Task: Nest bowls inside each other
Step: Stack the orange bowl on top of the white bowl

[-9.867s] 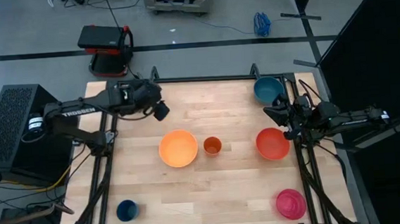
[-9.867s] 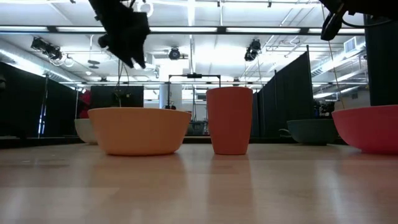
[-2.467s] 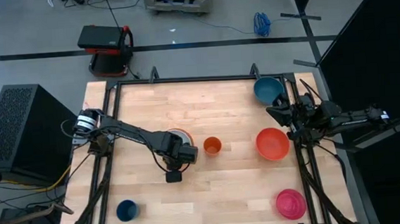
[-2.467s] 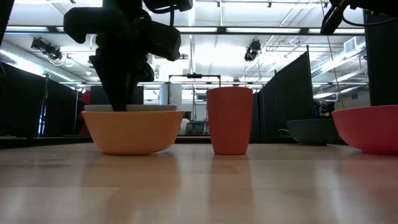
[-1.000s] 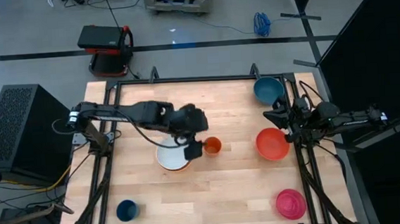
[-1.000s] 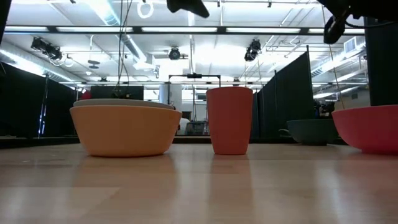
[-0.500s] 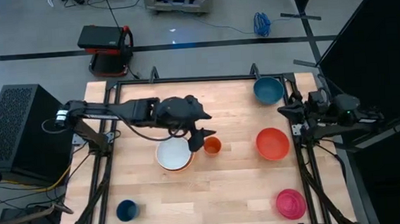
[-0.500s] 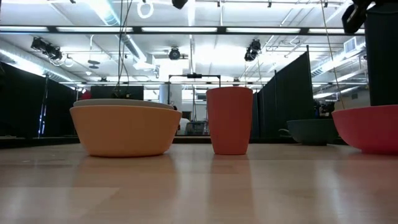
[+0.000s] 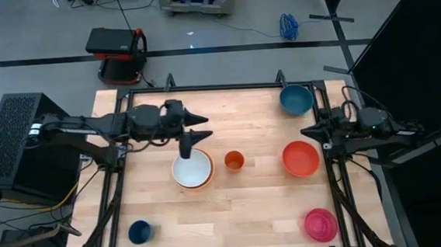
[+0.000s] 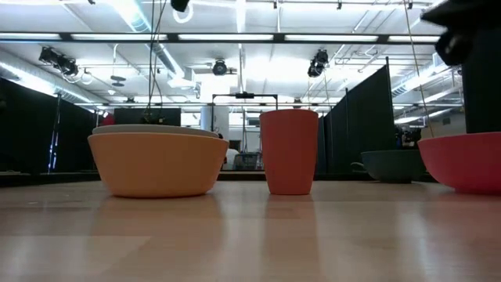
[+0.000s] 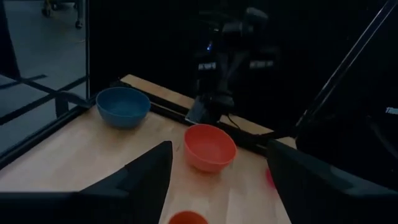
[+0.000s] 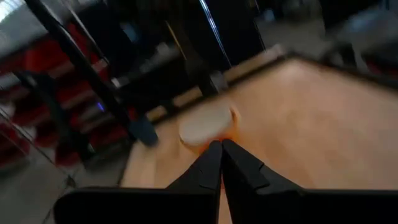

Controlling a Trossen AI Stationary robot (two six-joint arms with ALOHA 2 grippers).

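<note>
Left tool (image 9: 199, 133): fingers spread wide, holding nothing, raised over the surface (image 9: 250, 215).
White bowl (image 9: 191, 169): just below the left tool, seated inside the orange bowl (image 10: 156, 163).
Orange cup (image 9: 234, 161): beside that stack.
Right tool (image 9: 307, 132): fingers pressed together, empty.
Red-orange bowl (image 9: 300, 158): just beside the right tool.
Teal-blue bowl (image 9: 295, 99): near it.
Magenta-pink bowl (image 9: 320, 225): well apart.

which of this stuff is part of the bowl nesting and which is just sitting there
Part of the job:
white bowl, nested in the orange bowl
red bowl
blue bowl
pink bowl

Just lying about:
orange cup
dark blue cup
</note>
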